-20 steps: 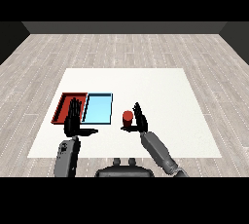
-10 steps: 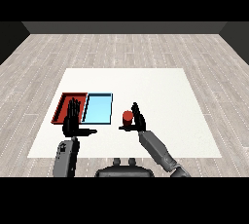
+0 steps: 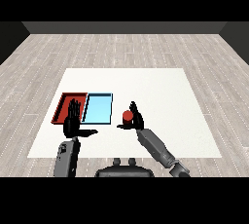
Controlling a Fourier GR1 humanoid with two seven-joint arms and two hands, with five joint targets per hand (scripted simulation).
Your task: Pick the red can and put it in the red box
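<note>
A: Head view: right hand [image 3: 135, 119] now closer around the red can [image 3: 127, 116], which stands on the white table [image 3: 160, 96] right of the light blue tray [image 3: 98, 107].
B: Left hand [image 3: 73, 124]?
A: Unchanged, fingers straight (over the red tray's [image 3: 63, 105] near edge). Wood-plank floor, dark walls.

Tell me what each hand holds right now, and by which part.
The right hand curls round the side of the red can; whether it is lifted cannot be told. The left hand is open and holds nothing.
</note>
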